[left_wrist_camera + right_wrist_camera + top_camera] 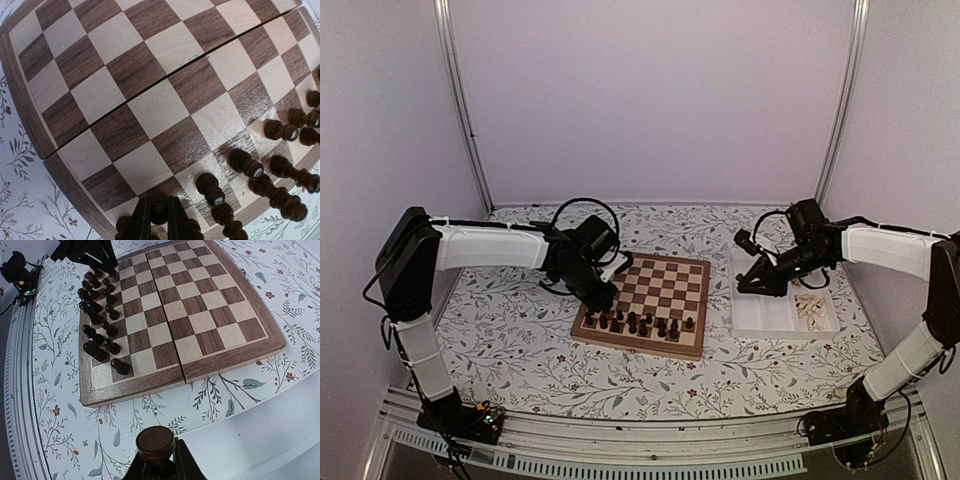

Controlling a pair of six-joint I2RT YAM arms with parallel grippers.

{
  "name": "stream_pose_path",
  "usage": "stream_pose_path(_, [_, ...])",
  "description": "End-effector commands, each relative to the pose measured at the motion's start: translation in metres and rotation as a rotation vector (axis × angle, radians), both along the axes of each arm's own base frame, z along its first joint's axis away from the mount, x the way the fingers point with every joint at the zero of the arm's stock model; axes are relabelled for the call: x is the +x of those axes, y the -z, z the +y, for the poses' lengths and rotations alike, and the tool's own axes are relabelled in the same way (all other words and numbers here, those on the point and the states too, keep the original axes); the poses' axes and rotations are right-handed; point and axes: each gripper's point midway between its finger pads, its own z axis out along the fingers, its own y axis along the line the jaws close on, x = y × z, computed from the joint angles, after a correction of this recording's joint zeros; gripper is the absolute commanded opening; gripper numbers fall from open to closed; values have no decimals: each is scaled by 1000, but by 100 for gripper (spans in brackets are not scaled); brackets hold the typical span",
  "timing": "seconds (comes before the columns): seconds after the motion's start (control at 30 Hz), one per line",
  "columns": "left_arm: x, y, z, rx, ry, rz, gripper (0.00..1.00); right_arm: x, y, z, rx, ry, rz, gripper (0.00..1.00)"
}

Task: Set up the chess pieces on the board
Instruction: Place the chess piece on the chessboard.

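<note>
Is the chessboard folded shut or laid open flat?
Open flat: both halves of the board lie level, checks up, meeting at the centre seam; dark pieces stand along one side.

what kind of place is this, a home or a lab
Most likely a robot lab test cell, not a home: plain white walls framed by metal posts, robot arms, left and right, bolted at the near edge, and a chessboard staged on a floral cloth.
</note>
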Motion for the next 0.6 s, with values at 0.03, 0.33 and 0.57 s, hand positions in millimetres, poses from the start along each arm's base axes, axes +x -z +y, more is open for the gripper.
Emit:
stream_pose_path(0.03, [-1, 10, 1, 0, 8, 31, 7, 0, -5, -1, 8, -3, -25, 14])
stream_pose_path(0.33, [-4, 16, 4, 18, 8, 56, 11, 0, -4, -1, 8, -3, -21, 14])
stream_pose_path(0.57, [-6, 17, 7, 31, -2, 66, 16, 0, -5, -1, 8, -3, -23, 14])
